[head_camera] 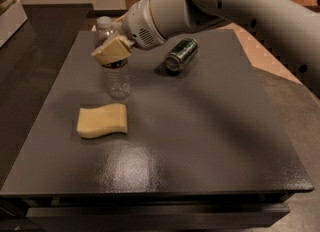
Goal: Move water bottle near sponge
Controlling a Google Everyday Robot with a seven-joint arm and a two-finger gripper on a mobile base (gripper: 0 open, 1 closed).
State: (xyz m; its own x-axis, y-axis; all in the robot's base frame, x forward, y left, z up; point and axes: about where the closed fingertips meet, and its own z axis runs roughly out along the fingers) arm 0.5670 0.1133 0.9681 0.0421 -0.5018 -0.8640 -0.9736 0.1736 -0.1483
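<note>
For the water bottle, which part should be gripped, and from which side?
Grip it near its top, coming in from the right, tilted slightly down: the water bottle stands upright on the table, and its clear ribbed body would likely give under a squeeze. The gripper is at that top end. The sponge lies flat just in front, not touching.

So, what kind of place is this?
Probably a robot test area: a dark table holds a sponge, green can and water bottle, with the gripper at the bottle's top.

1 high camera faces down across the table (200, 126), pincer (112, 52) left of centre
</note>
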